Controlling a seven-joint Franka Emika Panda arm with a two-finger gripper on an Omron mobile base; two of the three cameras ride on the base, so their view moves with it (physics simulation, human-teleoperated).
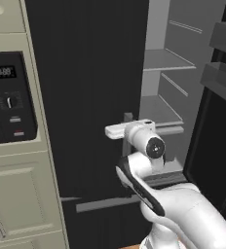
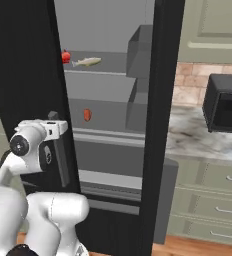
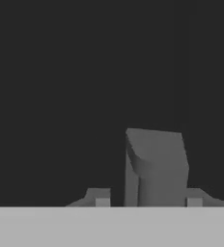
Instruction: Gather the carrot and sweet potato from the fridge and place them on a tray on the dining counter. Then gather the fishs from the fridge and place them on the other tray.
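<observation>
The black fridge (image 1: 85,97) has its left door closed and its right door swung open on grey shelves. My gripper (image 3: 148,200) is at the left door's grey vertical handle (image 3: 157,164), whose end stands between the fingertips (image 3: 194,200). The white hand (image 1: 129,129) presses up to that handle (image 2: 62,165). On an upper shelf lies a pale slim fish (image 2: 87,62), and a red thing (image 2: 65,56) peeks out beside it at the door edge. The stubby reddish sweet potato (image 2: 87,115) rests one shelf lower. The carrot is out of view.
A beige wall-oven cabinet (image 1: 12,97) stands left of the fridge. The open right door (image 2: 163,125) carries grey bins (image 1: 222,78). Beyond it, a veined wall counter (image 2: 198,137) holds a black microwave (image 2: 225,107) above pale green drawers (image 2: 208,200).
</observation>
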